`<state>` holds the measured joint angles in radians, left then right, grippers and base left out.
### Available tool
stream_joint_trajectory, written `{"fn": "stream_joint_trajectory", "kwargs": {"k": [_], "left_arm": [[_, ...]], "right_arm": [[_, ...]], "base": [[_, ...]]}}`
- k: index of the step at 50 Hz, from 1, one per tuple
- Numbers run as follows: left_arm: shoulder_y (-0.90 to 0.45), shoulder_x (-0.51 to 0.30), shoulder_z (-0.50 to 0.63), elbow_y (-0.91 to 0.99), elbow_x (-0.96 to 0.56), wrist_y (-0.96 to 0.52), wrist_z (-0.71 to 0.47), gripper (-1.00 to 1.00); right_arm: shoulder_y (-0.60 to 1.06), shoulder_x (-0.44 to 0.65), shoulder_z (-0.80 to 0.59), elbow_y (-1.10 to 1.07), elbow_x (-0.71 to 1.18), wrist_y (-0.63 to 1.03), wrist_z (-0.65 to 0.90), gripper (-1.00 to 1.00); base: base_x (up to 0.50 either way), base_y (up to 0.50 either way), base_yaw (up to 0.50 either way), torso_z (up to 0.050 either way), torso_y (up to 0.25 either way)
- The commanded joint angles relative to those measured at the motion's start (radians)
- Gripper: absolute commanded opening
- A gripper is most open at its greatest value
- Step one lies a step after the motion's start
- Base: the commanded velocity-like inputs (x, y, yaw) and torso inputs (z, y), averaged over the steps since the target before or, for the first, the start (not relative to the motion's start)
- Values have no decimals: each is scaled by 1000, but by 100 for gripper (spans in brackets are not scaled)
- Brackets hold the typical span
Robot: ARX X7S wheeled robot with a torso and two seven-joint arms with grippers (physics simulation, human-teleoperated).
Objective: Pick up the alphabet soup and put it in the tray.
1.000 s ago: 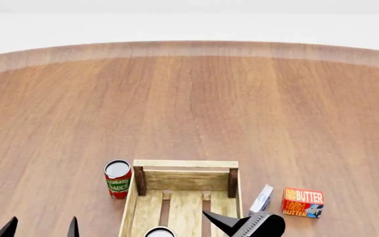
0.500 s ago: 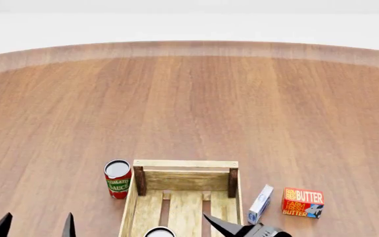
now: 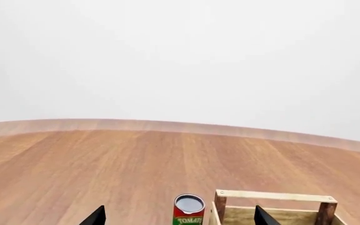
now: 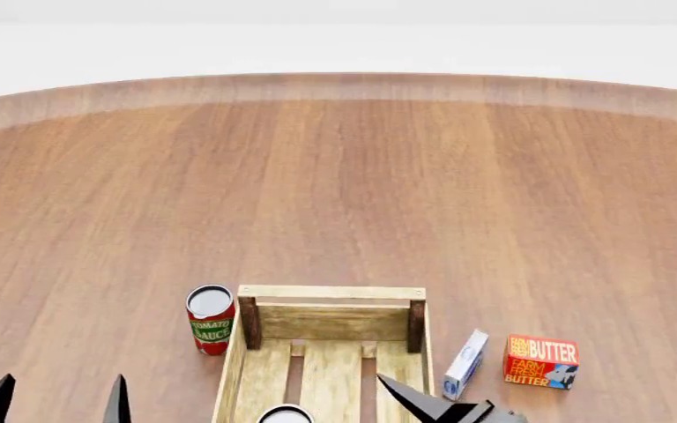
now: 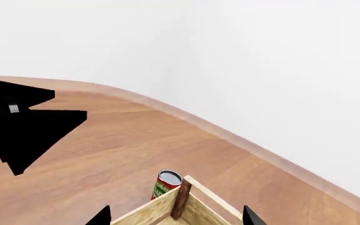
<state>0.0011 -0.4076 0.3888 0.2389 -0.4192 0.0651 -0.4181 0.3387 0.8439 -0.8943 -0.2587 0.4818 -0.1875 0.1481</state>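
Observation:
The tray (image 4: 331, 293) lies at the near middle of the table. A silver-white can top (image 4: 285, 414), the alphabet soup, shows inside the tray at the view's bottom edge; its label is cut off. My right gripper (image 4: 429, 407) is open and empty, low over the tray's right side. In the right wrist view its fingertips (image 5: 249, 216) straddle a tray corner (image 5: 181, 197). My left gripper (image 4: 54, 404) is open and empty, left of the tray. The left wrist view shows the tray's far end bar (image 3: 273, 196).
A red tomato sauce can (image 4: 211, 318) stands against the tray's far left corner; it also shows in the left wrist view (image 3: 189, 210) and the right wrist view (image 5: 166, 183). A small white-blue box (image 4: 465, 364) and a butter box (image 4: 541, 360) lie right of the tray.
My right gripper has drawn back toward the view's bottom edge, uncovering the white-blue box. My left gripper has slid a little up and left. The objects have not moved.

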Motion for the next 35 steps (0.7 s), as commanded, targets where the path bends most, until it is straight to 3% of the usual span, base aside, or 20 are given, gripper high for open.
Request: {"fn": "stream_joint_trajectory", "kwargs": {"k": [1, 35], "left_arm": [[2, -4, 1, 12, -4, -2, -3, 100], [30, -36, 1, 114, -19, -15, -22, 100]], "right_arm": [[-21, 42, 14, -81, -28, 0, 53, 100], [-108, 137, 88, -276, -133, -72, 244, 100]], "base": [[0, 0, 0, 0, 0], [0, 0, 0, 0, 0]]}}
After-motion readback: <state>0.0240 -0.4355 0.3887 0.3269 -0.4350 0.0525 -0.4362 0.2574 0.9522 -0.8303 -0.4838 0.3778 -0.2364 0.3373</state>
